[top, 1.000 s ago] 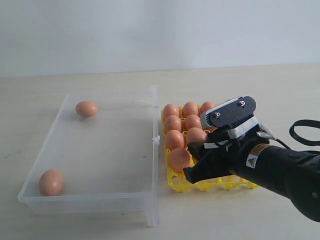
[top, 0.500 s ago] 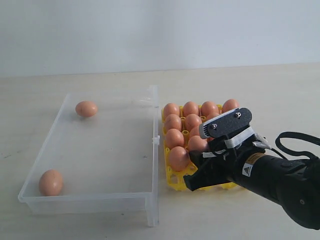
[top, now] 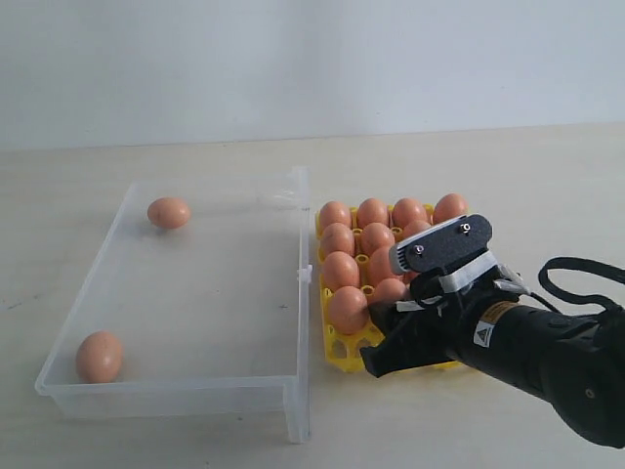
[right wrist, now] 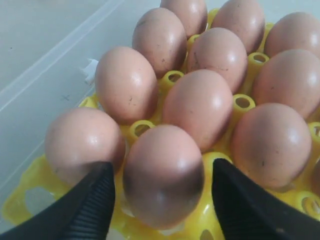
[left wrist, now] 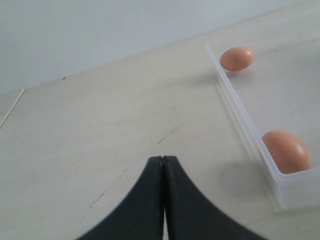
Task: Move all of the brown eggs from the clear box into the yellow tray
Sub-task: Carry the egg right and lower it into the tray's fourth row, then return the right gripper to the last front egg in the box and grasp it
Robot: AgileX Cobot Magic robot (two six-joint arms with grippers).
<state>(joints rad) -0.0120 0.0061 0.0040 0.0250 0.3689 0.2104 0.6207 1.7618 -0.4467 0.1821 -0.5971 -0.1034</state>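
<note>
Pale table (top: 508, 166) carries everything. Clear box (top: 166, 399) sits on the left in the exterior view, close to cleared: only two brown eggs (top: 100, 356) lie in it, far egg (top: 169, 212) by the back wall and near egg (left wrist: 286, 151) in the front corner, well apart. Yellow tray (top: 338, 354) lies just beside the box's right wall, most visible cells filled with tray eggs (top: 372, 212). Right gripper (right wrist: 162, 169) is low over the tray's front row, jaws apart, one on either side of the front egg (right wrist: 161, 150), which looks seated in its cell. Fingers seem just off the shell, light contact not ruled out. Left gripper (left wrist: 162, 159) hangs over bare table outside the box, jaws pressed together, nothing between. Step in hand looks like release and retreat: open fully, lift straight up so neither finger drags the seated egg or nudges the tight-packed neighbours, and clear the tray posts before swinging toward the box.
</note>
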